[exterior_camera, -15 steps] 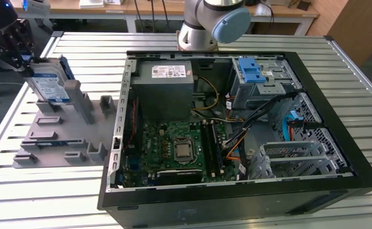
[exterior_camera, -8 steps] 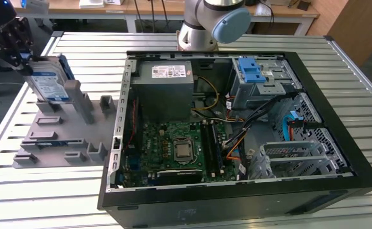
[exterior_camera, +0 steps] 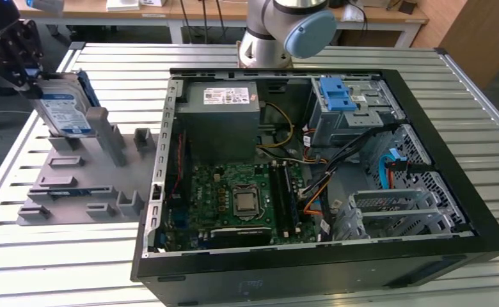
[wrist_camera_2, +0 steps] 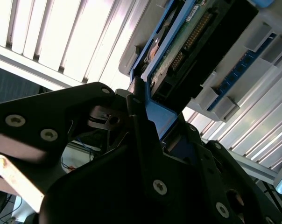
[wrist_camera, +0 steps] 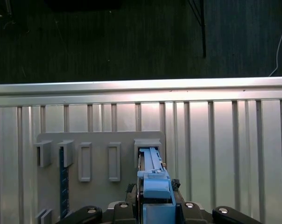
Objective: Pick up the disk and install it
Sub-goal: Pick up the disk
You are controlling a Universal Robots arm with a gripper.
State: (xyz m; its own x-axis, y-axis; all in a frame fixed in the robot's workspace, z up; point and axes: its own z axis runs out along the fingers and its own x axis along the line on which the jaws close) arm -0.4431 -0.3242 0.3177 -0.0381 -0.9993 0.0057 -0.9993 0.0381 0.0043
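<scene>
silver-metal disk with blue side rails, standing on edge in a grey slotted holder near the slatted table's edge at the exterior view's left. gripper fingers clamped on the disk's upper blue rail. open computer case just beside the holder.

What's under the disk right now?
The grey holder: the disk stands on edge in its slot, gripper at its top. Slot floor is hidden by the disk.
</scene>
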